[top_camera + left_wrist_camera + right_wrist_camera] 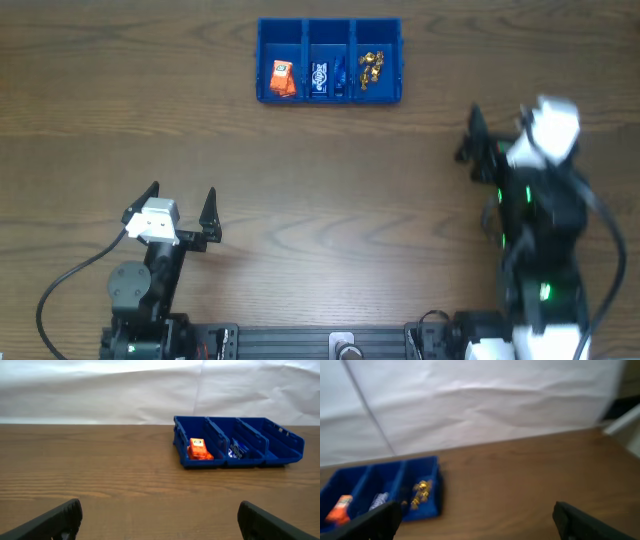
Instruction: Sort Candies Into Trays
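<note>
Could knock the tray (330,21) by the table's (320,220) far edge on a careless reach, spilling sorted candies (283,80), left fingers (55,520) and right fingers (370,522) both wide, empty.

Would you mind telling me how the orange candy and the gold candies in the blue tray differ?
The orange candy is overlapping orange packets; the gold candies are several small gold pieces clustered together. In the top view, the orange candy lies in the left compartment, the gold candies in the right. Both rest inside the blue tray.
</note>
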`<act>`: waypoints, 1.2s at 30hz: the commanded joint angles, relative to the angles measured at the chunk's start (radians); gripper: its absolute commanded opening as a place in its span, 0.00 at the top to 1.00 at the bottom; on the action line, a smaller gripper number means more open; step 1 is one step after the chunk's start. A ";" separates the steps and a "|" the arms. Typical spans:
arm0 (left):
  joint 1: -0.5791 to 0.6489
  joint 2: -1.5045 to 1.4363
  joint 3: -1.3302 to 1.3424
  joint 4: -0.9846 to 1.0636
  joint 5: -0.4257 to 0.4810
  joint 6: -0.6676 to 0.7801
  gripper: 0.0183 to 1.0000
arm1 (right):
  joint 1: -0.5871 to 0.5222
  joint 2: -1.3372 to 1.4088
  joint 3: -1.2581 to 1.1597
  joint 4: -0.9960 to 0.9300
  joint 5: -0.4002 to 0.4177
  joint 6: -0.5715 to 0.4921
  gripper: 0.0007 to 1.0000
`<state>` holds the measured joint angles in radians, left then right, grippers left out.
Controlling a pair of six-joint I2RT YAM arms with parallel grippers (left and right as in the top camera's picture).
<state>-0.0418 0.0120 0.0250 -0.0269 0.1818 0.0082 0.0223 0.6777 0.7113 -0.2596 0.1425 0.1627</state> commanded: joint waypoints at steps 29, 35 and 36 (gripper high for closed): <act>0.004 -0.006 -0.020 -0.032 0.018 0.015 0.00 | 0.000 -0.675 -0.704 0.180 -0.176 -0.068 0.00; 0.004 -0.006 -0.020 -0.032 0.018 0.014 0.00 | 0.012 -0.675 -0.704 0.178 -0.158 -0.093 0.00; 0.004 -0.006 -0.020 -0.032 0.018 0.015 0.00 | 0.012 -0.675 -0.704 0.176 -0.154 -0.093 0.00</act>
<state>-0.0418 0.0109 0.0250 -0.0269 0.1818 0.0082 0.0219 0.0120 0.0109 -0.0757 -0.0303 0.1070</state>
